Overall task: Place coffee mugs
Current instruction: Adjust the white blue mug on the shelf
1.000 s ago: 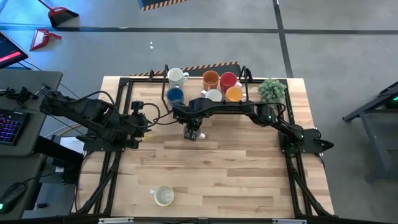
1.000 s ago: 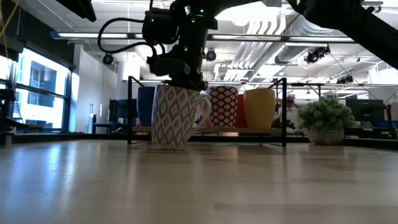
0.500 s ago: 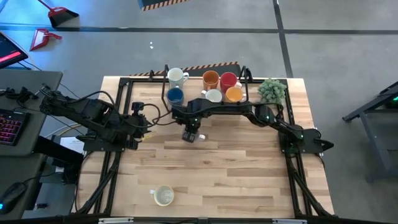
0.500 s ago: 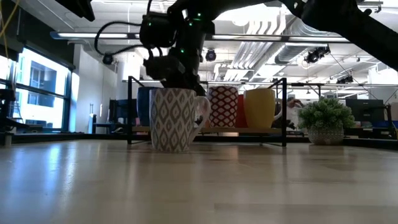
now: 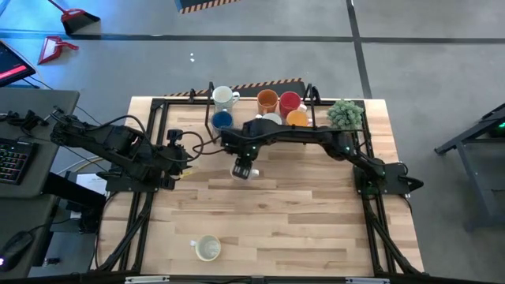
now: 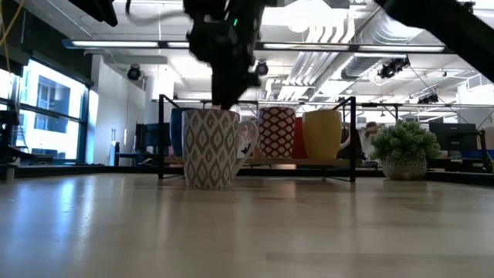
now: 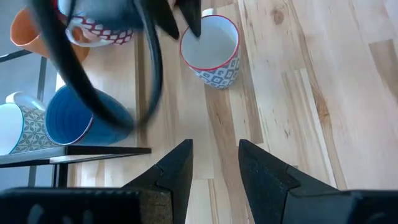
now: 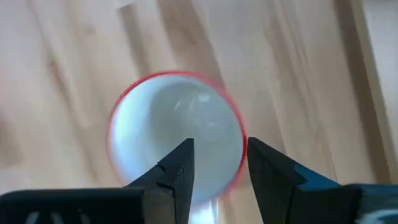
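Now the right gripper [image 8: 217,163] is hanging just above the patterned mug [image 6: 211,147], jaws apart, straddling its rim, and the mug is standing on the table [image 5: 300,213]. Release looks done; next it needs lifting clear. The left gripper [image 7: 214,163] is waiting alongside, jaws apart, holding nothing.

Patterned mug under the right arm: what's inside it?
The patterned mug looks empty: a bare white interior. The right gripper, jaws open, hangs above the rim and covers part of the inside.
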### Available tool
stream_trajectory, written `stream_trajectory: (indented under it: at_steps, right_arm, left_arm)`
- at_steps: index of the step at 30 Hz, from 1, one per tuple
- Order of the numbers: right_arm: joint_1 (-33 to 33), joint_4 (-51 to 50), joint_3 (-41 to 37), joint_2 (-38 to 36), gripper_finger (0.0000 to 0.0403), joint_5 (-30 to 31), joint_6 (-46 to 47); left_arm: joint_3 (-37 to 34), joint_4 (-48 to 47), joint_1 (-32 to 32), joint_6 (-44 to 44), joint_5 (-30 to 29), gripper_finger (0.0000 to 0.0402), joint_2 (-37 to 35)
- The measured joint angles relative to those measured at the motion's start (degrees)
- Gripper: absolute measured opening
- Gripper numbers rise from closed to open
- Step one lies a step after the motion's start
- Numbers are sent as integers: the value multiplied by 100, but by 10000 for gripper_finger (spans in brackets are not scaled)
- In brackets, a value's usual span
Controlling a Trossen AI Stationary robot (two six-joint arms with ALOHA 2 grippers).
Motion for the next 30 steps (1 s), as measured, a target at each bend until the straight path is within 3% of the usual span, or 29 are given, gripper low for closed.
stream_trajectory:
  at_steps: [2, 8, 14, 21, 30]
  right_arm:
    - [100, -103, 31, -221, 124, 202, -2]
    - [323, -79, 33, -631, 124, 1620, -257]
    - [59, -416, 33, -666, 124, 2777, -156]
    - [-421, -398, 31, -666, 124, 3136, 13]
    - [-1101, 449, 31, -666, 124, 2824, -2]
  left_arm:
    - [0, 1, 0, 1, 1, 120, 0]
    - [0, 9, -2, 6, 2, 120, -1]
    - [0, 11, -2, -140, 7, 120, 1]
    - [0, 9, -2, -203, 7, 120, 1]
    - [0, 9, -2, -262, 7, 120, 1]
